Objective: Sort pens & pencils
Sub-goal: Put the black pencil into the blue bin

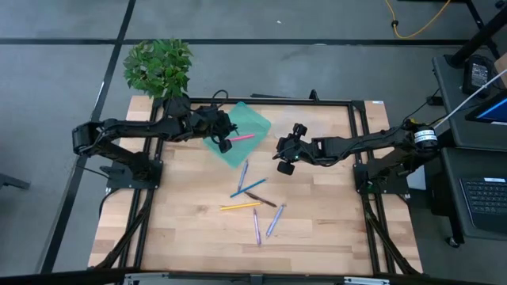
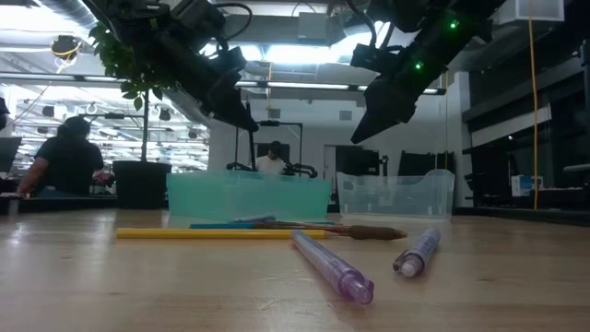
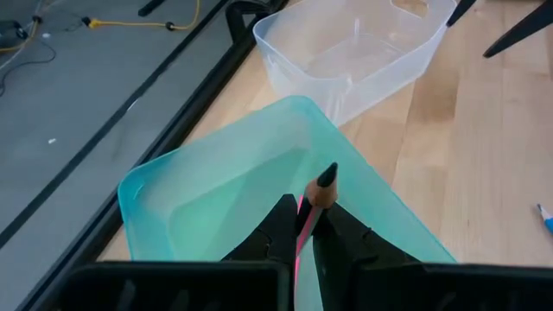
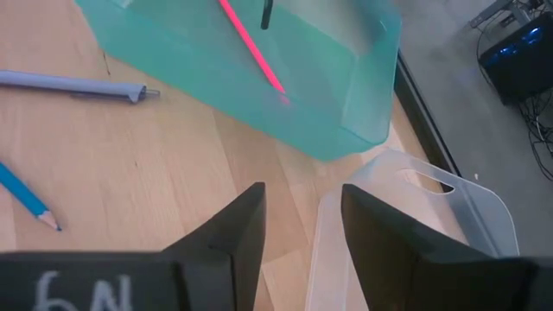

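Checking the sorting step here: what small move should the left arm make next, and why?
Probably open the left gripper and let go. It is shut on the pink pencil, which already hangs over the teal bin, so releasing should drop it in. The right gripper waits open above the clear bin.

I see the surface (image 1: pixel 317 229) as pale wood in butt-jointed strips, smooth with a low satin sheen. Near its far edge the teal bin (image 1: pixel 252 120) looks like translucent frosted plastic, softly glossy; the clear bin (image 3: pixel 363 52) beside it is thinner, see-through plastic with shiny rims. The left tool (image 3: pixel 302 226) looks like matt black plastic, shut on a pink pencil (image 3: pixel 304 223) with bare wood at its sharpened tip. The right tool (image 4: pixel 301 220) has the same dull black finish. The lavender pens (image 2: pixel 334 266) nearest the front edge look like glossy translucent plastic
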`<state>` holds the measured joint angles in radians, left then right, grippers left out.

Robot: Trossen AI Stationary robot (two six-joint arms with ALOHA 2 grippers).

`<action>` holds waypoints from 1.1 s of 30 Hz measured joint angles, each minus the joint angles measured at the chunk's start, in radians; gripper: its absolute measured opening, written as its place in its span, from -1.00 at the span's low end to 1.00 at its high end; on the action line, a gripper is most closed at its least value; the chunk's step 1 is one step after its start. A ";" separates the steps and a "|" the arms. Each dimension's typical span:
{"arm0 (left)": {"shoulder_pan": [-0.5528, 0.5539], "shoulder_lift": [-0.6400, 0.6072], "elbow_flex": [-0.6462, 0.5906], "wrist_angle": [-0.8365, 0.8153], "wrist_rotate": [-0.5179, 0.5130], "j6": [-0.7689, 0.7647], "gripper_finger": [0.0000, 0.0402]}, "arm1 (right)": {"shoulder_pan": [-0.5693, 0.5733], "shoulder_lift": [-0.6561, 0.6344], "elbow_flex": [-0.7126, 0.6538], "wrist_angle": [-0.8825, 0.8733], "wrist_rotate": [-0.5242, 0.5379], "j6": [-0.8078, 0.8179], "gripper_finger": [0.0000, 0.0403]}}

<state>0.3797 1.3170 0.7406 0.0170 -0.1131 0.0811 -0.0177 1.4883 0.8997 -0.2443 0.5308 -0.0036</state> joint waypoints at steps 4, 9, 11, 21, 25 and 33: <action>0.000 0.000 0.000 -0.001 0.000 0.000 -0.85 | 0.000 0.000 0.000 0.000 0.000 0.000 -0.24; 0.000 0.000 0.000 0.000 0.000 0.000 -0.69 | 0.000 0.000 0.000 0.000 0.000 0.000 -0.24; 0.000 0.000 0.000 0.000 0.000 0.000 -0.67 | 0.000 0.000 0.000 0.000 0.000 0.000 -0.24; -0.003 0.000 -0.001 0.063 0.000 0.004 -0.65 | 0.000 0.000 0.000 -0.001 0.000 0.000 -0.24; -0.021 -0.005 -0.001 0.129 -0.001 0.062 -0.64 | 0.000 0.000 0.000 -0.001 0.000 0.000 -0.24; -0.063 -0.007 -0.001 0.144 -0.001 0.080 -0.64 | 0.000 0.000 -0.001 -0.005 0.000 0.000 -0.24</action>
<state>0.3172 1.3102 0.7395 0.1610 -0.1139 0.1608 -0.0174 1.4887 0.8986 -0.2493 0.5308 -0.0040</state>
